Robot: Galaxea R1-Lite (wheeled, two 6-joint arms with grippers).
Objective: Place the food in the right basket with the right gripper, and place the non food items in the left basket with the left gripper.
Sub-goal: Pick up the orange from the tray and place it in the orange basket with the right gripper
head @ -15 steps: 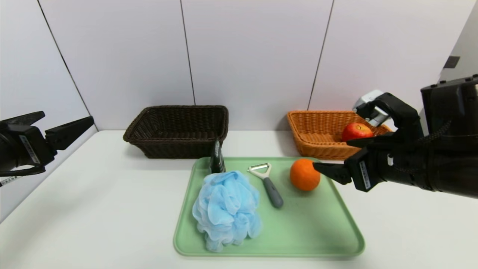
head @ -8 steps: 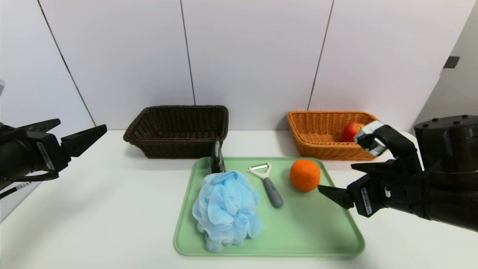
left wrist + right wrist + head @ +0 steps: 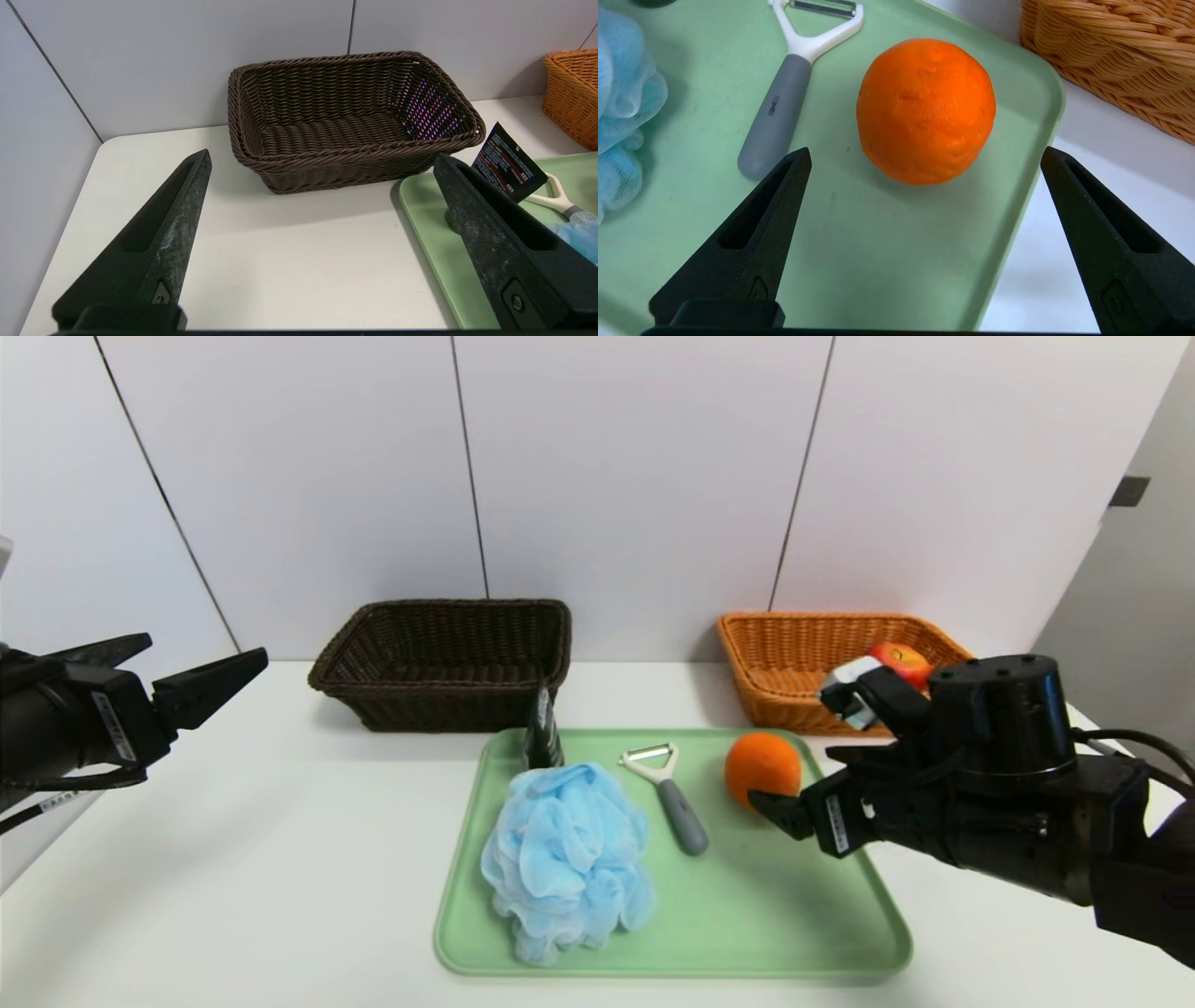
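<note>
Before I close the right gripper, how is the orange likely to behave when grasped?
The orange looks nearly round, so it may roll if one finger of the open right gripper nudges it first. Its dimpled peel looks firm, so it should probably hold its shape.

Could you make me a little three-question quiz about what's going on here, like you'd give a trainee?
1. True or false: the apple is in the orange-tan basket.
2. Which gripper is nearer the orange?
A) left
B) right
3. Fill in the blank: the peeler lies on the tray between the orange and the blue ____.

Key:
1. True.
2. B, the right gripper, open with the orange not yet gripped; the left gripper is open off to the left.
3. Pouf.
</note>
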